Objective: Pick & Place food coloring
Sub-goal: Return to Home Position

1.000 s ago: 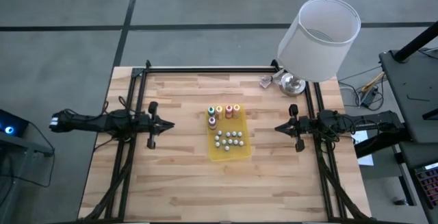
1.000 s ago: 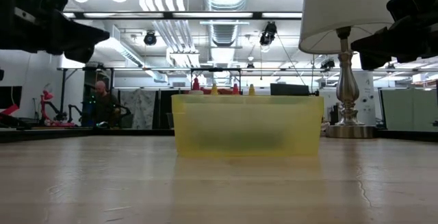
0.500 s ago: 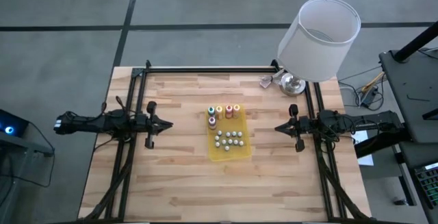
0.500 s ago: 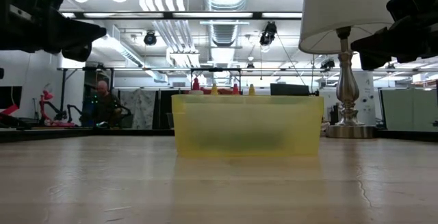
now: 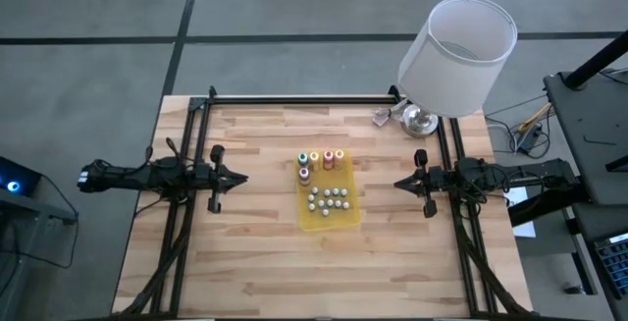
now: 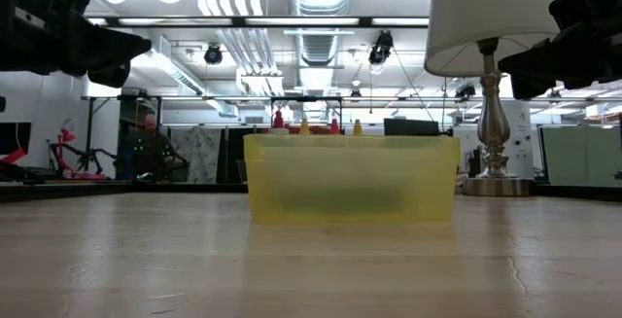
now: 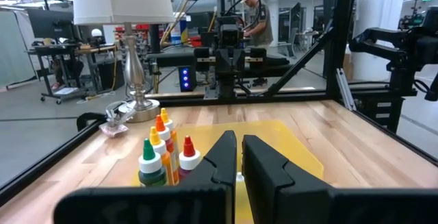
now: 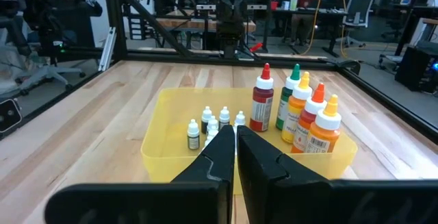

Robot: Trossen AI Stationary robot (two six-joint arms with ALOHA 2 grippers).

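Food coloring (image 5: 321,159) from above: parked upright inside the yellow bin (image 5: 343,223), mid-worktop (image 5: 255,252), five coloured caps clustered at the bin's far end. Bunch of little white-capped bottles (image 5: 330,199) in the same bin, just beside them. Left end effector (image 5: 242,177) off to the left of the bin, right end effector (image 5: 397,183) off to the right. Both well apart from it, both pointing inward, nothing held. Lamp (image 5: 456,41) at the far right corner.

Low view next: translucent bin wall dead centre, only red and yellow bottle tips poking over the rim. Dark arm shapes up high at either side, off the worktop. Lamp behind on the right.

Left wrist view: fingers (image 7: 222,159) nearly closed, just a thin slit between, nothing in there. Bottles standing in the bin ahead, green cap nearest. Person (image 7: 259,15) way back in the room.

Right wrist view: fingers (image 8: 217,155) pressed together, empty too. Red, green and orange-yellow bottles along one bin wall, tiny white-capped ones beside them on the bin floor.
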